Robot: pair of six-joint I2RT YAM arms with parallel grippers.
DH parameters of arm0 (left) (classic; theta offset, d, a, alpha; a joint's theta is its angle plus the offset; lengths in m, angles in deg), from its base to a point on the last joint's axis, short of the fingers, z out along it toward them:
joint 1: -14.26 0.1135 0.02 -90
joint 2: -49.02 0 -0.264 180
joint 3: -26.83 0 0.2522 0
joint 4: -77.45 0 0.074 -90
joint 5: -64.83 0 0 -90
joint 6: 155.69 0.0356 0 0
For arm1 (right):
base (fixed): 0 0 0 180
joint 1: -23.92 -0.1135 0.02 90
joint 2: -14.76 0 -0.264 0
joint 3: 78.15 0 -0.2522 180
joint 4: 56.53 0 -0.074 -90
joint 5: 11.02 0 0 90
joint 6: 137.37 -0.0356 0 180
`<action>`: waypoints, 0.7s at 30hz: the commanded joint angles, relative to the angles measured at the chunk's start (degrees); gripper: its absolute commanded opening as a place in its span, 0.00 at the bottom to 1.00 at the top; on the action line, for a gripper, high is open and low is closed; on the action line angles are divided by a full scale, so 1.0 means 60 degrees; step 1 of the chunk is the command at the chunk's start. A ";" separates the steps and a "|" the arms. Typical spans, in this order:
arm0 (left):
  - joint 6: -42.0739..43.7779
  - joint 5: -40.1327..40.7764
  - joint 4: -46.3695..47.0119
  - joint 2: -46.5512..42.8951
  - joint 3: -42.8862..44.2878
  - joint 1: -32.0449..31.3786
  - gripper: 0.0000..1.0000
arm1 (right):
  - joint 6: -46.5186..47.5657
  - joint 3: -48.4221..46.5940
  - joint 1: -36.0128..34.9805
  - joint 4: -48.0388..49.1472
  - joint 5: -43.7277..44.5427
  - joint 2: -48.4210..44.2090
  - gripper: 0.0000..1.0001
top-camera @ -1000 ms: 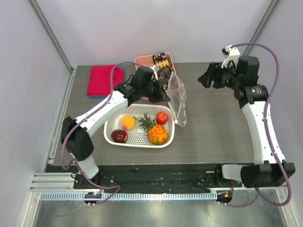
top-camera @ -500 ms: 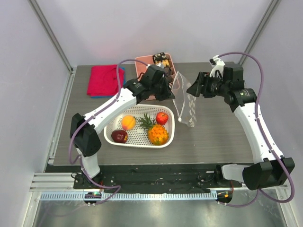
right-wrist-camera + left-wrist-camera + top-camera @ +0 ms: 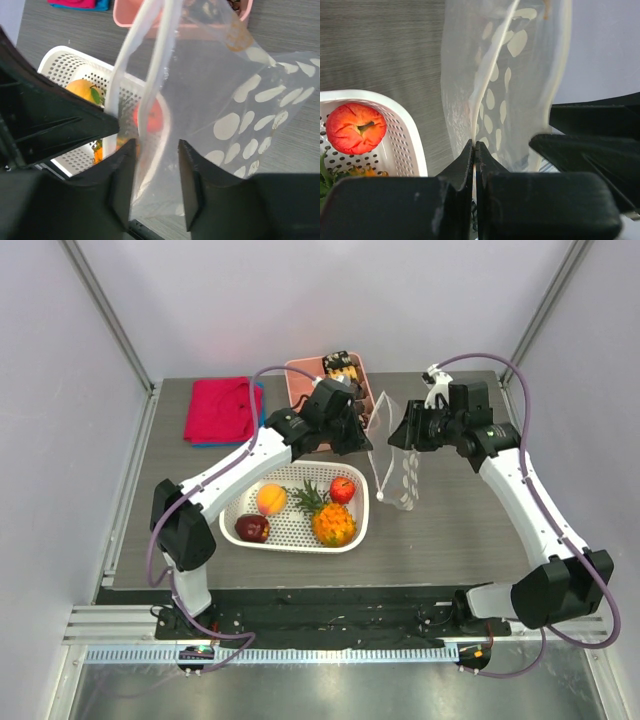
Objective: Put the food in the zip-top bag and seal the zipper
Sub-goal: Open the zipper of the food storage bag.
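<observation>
The zip-top bag point(image 3: 398, 468) hangs above the middle of the bench, a little toward the far edge. Its lower corner comes down just beside the right end of the white basket point(image 3: 262, 537). The left gripper point(image 3: 362, 440) has its fingers pressed together on the thin film of one bag wall; in the left wrist view no gap is seen between them. The right gripper point(image 3: 398, 432) faces it from the other side with its fingers spread. The zipper point(image 3: 159, 60) shows as two pale strips, and one of them runs down between these fingers; whether the fingers touch it I cannot tell. The mouth is parted, and the two strips stand apart.

All the food lies in the basket, which sits toward the near edge, left of the middle. The peach point(image 3: 271, 499) and the dark red apple point(image 3: 252, 528) are on its left side. The small red apple point(image 3: 343, 489) is at its far right corner, and the pineapple point(image 3: 333, 523) is just in front of that apple. The left arm reaches over the far rim of the basket.

A pink tray point(image 3: 303, 375) with hair accessories point(image 3: 342, 367) stands at the far edge, just behind the left gripper. A red cloth point(image 3: 220, 408) lies toward the far left corner.
</observation>
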 commanded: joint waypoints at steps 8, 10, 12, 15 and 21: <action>0.0445 -0.0217 0.0224 -0.0644 -0.0906 0.0564 0.00 | 0.0620 -0.0259 0.0126 -0.0687 0.1201 -0.0483 0.01; 0.0518 -0.0714 0.0443 -0.0922 -0.1272 0.0771 0.02 | 0.0635 -0.0244 0.0272 -0.0864 0.1114 -0.0645 0.01; 0.0635 -0.1314 0.0910 -0.1214 -0.1829 0.1020 0.10 | 0.0606 -0.0244 0.0477 -0.1186 0.0968 -0.0733 0.01; 0.0782 -0.2136 0.1365 -0.1610 -0.2488 0.1050 0.53 | 0.0635 -0.0142 0.0595 -0.1290 0.0763 -0.0894 0.01; 0.1936 -0.1963 0.1296 -0.2768 -0.3017 0.1181 0.96 | 0.0474 0.0472 0.0595 -0.1261 0.0147 -0.1333 0.01</action>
